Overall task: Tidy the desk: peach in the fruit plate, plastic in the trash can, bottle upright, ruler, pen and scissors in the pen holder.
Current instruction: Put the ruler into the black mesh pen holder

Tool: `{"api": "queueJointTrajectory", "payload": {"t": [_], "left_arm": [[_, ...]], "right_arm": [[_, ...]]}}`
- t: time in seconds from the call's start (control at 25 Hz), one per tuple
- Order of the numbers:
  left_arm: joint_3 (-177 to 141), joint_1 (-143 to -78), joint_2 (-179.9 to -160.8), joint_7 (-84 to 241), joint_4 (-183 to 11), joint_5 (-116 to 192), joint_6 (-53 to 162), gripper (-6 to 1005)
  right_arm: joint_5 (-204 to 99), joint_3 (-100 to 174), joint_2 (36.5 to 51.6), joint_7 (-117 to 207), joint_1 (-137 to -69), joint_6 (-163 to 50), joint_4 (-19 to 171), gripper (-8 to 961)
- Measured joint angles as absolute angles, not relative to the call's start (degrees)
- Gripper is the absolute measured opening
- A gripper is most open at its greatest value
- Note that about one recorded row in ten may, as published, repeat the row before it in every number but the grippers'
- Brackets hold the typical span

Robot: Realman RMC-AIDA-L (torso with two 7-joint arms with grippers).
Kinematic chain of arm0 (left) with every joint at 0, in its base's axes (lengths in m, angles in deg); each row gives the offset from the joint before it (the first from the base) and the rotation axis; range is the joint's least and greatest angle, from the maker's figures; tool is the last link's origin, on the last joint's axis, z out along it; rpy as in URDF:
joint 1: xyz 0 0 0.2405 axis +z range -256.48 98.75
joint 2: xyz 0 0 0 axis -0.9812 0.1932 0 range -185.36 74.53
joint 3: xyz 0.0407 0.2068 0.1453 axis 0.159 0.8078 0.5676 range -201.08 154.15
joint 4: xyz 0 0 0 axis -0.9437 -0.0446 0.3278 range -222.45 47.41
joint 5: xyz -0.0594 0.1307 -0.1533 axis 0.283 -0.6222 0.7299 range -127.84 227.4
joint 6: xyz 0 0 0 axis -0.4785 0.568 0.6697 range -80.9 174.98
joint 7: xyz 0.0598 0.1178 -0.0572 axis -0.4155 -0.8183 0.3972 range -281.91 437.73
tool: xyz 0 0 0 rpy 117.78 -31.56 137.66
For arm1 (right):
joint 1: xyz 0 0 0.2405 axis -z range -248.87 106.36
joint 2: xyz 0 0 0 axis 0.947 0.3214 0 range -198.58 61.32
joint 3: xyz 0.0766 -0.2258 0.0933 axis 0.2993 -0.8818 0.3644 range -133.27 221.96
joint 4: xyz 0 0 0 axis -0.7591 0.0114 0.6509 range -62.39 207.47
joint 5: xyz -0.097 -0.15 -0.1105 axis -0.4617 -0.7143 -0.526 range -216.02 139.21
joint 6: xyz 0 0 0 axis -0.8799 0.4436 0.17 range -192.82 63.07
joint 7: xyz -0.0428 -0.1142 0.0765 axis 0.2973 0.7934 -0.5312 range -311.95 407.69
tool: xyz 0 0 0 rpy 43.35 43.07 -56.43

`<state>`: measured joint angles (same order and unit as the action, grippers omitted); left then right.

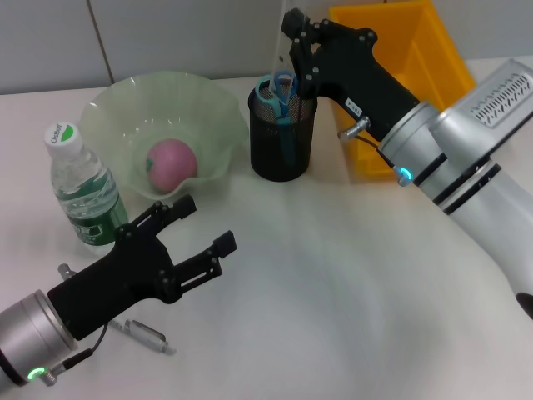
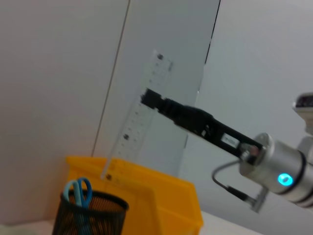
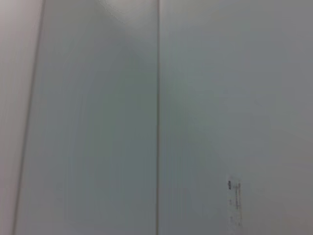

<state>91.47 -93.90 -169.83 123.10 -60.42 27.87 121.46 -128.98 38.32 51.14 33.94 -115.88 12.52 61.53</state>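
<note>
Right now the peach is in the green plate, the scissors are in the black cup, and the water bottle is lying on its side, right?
Not quite: the water bottle stands upright, cap on top, as the head view shows. The peach is in the green plate, and the scissors are in the black cup.

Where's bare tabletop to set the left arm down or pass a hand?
Free: the white tabletop in front of the black mesh pen holder, between the open left gripper and the right arm. Crowded: the back row, where the green plate, clear water bottle, holder and yellow bin stand close.
</note>
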Motion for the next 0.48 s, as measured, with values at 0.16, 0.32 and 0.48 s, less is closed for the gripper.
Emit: {"api": "queueJointTrajectory", "payload": {"t": [0.16,0.32,0.48], "left_arm": [[89.2,-94.3,-168.59,128.3,-60.2,22.4,121.4,857],[84.2,-94.6,-167.73,132.9,-59.8,15.1,121.8,857],[78.3,-94.4,-167.53,136.7,-58.2,6.6,121.9,857]], "right_arm": [[-128.9,39.5,51.12,34.5,-117.0,9.2,61.6,57],[-128.9,39.8,51.08,34.6,-118.4,5.9,61.7,60],[-128.9,40.3,51.1,34.4,-120.2,1.1,61.8,64]]}}
